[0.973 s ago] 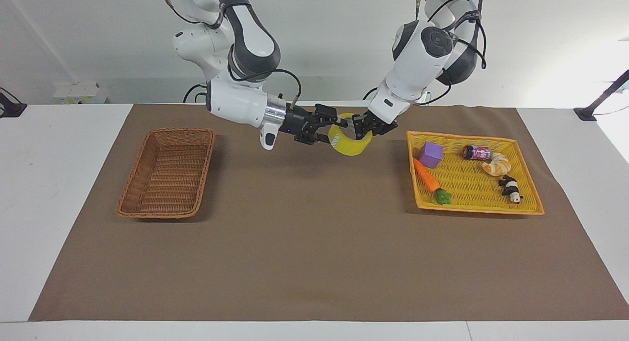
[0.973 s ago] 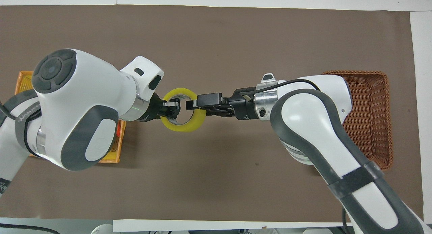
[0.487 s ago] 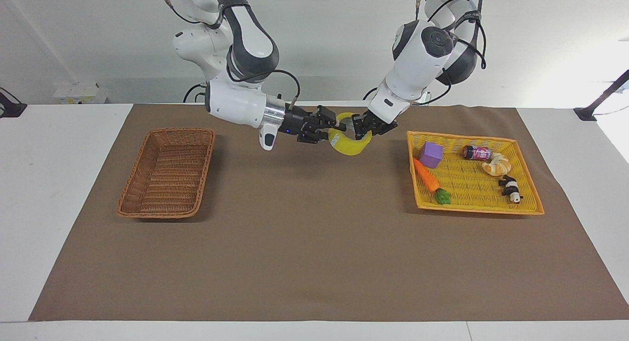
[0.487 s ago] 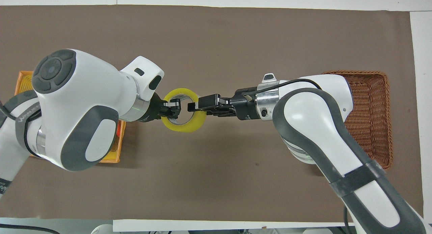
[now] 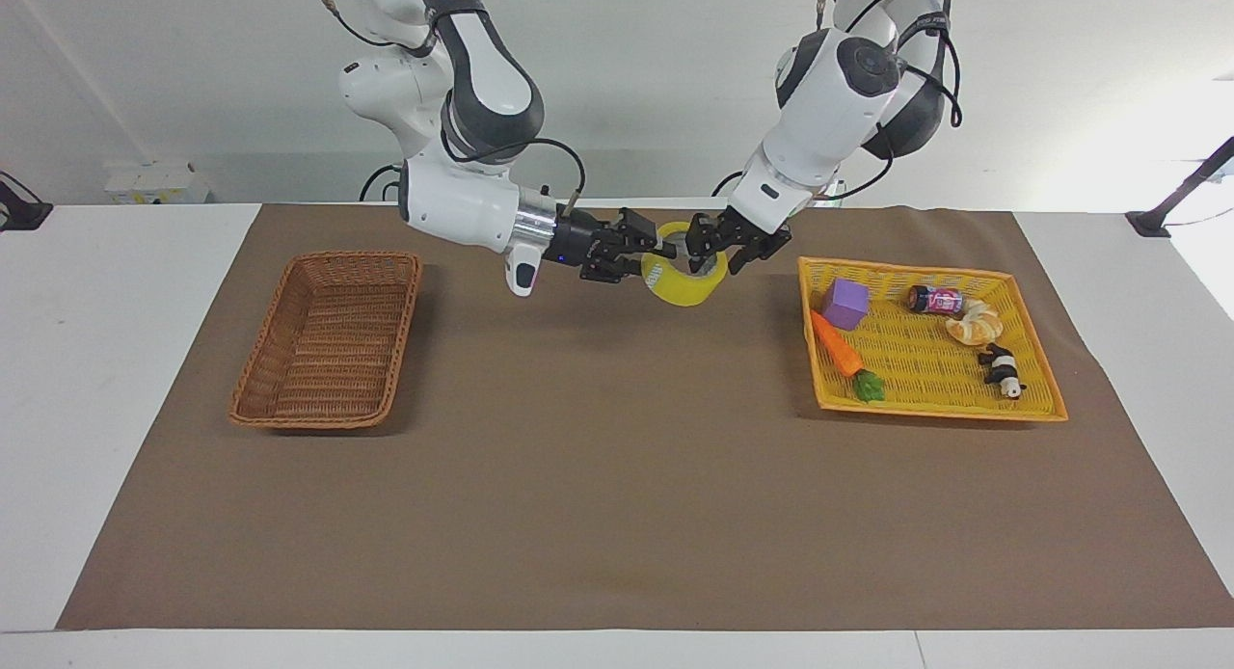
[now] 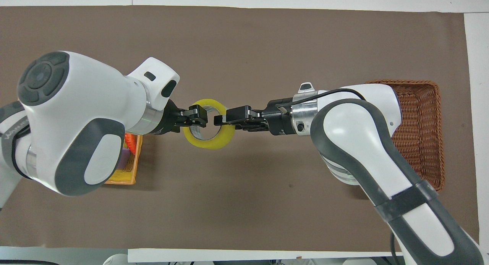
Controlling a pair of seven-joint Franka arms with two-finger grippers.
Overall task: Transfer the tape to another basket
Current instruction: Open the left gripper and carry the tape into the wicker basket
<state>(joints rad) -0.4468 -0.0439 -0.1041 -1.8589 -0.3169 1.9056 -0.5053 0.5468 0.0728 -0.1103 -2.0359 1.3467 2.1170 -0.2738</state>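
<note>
The yellow tape (image 5: 686, 285) hangs in the air over the brown mat, between the two baskets; it also shows in the overhead view (image 6: 209, 143). My right gripper (image 5: 660, 250) is shut on the roll's wall at the brown basket's side (image 6: 218, 120). My left gripper (image 5: 711, 253) is at the roll's other side with its fingers spread open around the wall (image 6: 198, 118). The brown wicker basket (image 5: 255, 361) stands toward the right arm's end of the table and holds nothing (image 6: 439, 135).
A flat yellow tray-basket (image 5: 940, 414) lies toward the left arm's end, mostly hidden under the left arm in the overhead view (image 6: 130, 169). It holds a purple cube (image 5: 845, 303), a carrot (image 5: 835, 344), a small jar (image 5: 935, 300), a bread roll (image 5: 974, 324) and a panda toy (image 5: 1003, 370).
My left gripper has opened and let go of the tape, and the left arm has risen a little. My right gripper keeps hold of the roll, which has barely moved.
</note>
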